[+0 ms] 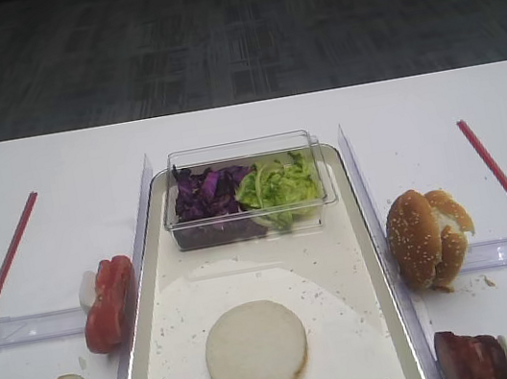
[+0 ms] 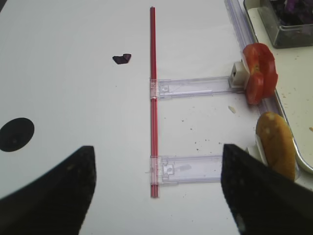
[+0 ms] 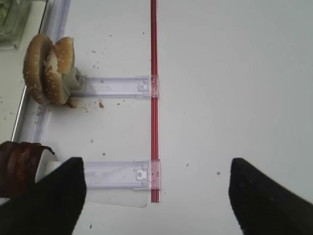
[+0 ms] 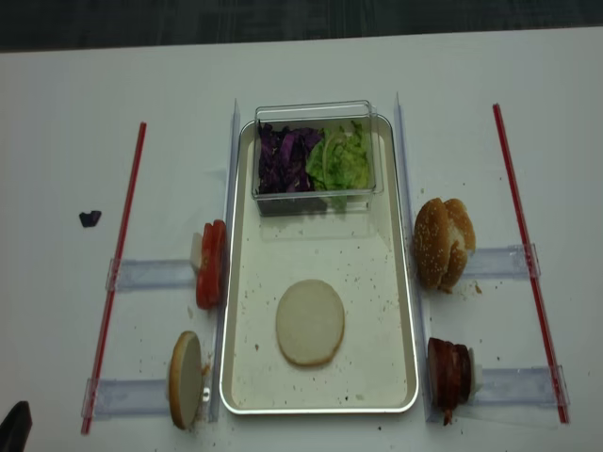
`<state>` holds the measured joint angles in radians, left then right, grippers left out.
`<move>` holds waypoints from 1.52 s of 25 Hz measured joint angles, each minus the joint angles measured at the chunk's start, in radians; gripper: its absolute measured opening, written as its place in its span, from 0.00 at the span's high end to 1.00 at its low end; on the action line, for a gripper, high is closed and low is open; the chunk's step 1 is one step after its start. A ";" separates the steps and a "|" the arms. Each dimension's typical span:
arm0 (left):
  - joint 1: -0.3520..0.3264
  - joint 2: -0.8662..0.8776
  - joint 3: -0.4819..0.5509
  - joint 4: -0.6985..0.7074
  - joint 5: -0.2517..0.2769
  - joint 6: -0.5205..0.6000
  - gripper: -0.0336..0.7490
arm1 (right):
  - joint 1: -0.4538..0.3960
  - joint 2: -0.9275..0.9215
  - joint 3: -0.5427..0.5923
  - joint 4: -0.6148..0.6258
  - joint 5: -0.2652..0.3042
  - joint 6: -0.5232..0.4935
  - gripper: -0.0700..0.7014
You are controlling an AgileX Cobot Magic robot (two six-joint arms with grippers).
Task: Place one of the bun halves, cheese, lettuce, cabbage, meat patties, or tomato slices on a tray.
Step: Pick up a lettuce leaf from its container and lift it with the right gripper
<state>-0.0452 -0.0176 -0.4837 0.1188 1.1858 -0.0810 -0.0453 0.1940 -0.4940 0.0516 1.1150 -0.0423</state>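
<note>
A pale bun half (image 4: 310, 322) lies flat on the metal tray (image 4: 238, 377). At the tray's far end a clear box holds purple cabbage (image 4: 287, 153) and lettuce (image 4: 341, 158). Tomato slices (image 2: 259, 72) and another bun half (image 2: 276, 144) stand on edge left of the tray. To the tray's right stand seeded bun halves (image 3: 49, 68) and meat patties (image 3: 17, 166). No cheese is in view. My left gripper (image 2: 157, 161) hangs open over the table left of the tray, holding nothing. Out to the right of the tray my right gripper (image 3: 156, 166) is open and empty.
Red strips (image 4: 118, 273) (image 4: 528, 254) with clear plastic holders (image 2: 190, 87) (image 3: 117, 87) run along both sides of the tray. A purple cabbage scrap (image 2: 122, 59) lies on the white table at the left. Crumbs dot the tray.
</note>
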 joint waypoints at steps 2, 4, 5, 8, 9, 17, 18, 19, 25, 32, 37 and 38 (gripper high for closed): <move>0.000 0.000 0.000 0.000 0.000 0.000 0.33 | 0.000 0.064 -0.010 0.000 -0.004 0.000 0.11; 0.000 0.000 0.000 0.000 0.000 0.000 0.33 | 0.000 0.135 -0.016 0.000 -0.006 0.000 0.11; 0.000 0.000 0.000 0.000 0.000 0.000 0.33 | 0.000 0.164 -0.016 0.000 -0.009 0.000 0.11; 0.000 0.000 0.000 0.000 0.000 0.000 0.33 | 0.000 0.275 -0.016 0.000 -0.013 0.000 0.11; 0.000 0.000 0.000 0.000 0.000 0.000 0.33 | 0.000 0.306 -0.016 0.000 -0.016 0.000 0.11; 0.000 0.000 0.000 0.000 0.000 0.000 0.33 | 0.000 0.552 -0.016 0.000 -0.045 -0.002 0.11; 0.000 0.000 0.000 0.000 0.000 0.000 0.33 | 0.000 0.578 -0.016 0.000 -0.050 -0.004 0.11; 0.000 0.000 0.000 0.000 0.000 0.000 0.33 | 0.000 0.603 -0.016 0.000 -0.057 -0.004 0.11; 0.000 0.000 0.000 0.000 0.000 0.000 0.33 | 0.000 0.726 -0.016 0.000 -0.085 -0.004 0.11; 0.000 0.000 0.000 0.000 0.000 0.000 0.33 | 0.000 0.855 -0.087 0.036 -0.125 -0.002 0.11; 0.000 0.000 0.000 0.000 0.000 0.000 0.33 | 0.000 1.013 -0.253 0.041 -0.118 -0.002 0.11; 0.000 0.000 0.000 0.000 0.000 0.000 0.33 | 0.000 1.044 -0.294 0.041 -0.113 -0.002 0.11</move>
<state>-0.0452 -0.0176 -0.4837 0.1188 1.1858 -0.0810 -0.0453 1.2381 -0.7884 0.0928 1.0016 -0.0446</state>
